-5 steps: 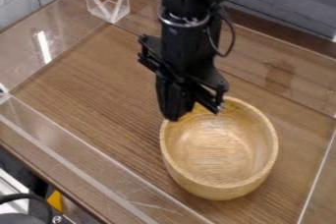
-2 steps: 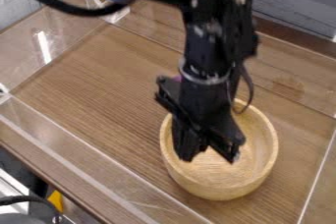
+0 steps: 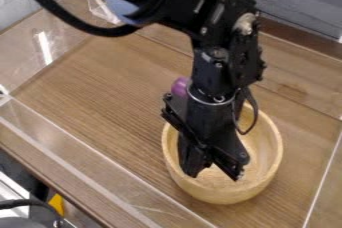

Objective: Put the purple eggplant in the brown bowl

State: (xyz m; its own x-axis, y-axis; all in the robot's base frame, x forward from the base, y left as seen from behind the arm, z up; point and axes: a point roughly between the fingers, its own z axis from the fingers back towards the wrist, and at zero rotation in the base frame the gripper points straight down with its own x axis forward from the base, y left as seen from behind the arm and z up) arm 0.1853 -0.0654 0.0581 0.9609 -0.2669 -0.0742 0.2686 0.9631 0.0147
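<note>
- One wooden table [image 3: 94, 82] fills most of the frame, ringed by a low clear plastic wall [image 3: 60, 167] that runs along the left and lower edges
- At the upper left, a clear plastic piece [image 3: 107, 7] stands on the far part of the table, partly behind the arm
- The black robot arm [image 3: 201, 17] comes in from the top centre and reaches straight down toward the lower right of centre
- The purple eggplant [image 3: 178, 89] shows as a small glossy purple patch at the left side of the arm's wrist, above the bowl's far rim; whether it touches the arm cannot be told
- The gripper [image 3: 214, 164] hangs inside the bowl, its dark fingers pressed together with nothing visible between them
- The brown bowl [image 3: 267, 162] sits in the lower right part of the frame, upright on the table
</note>
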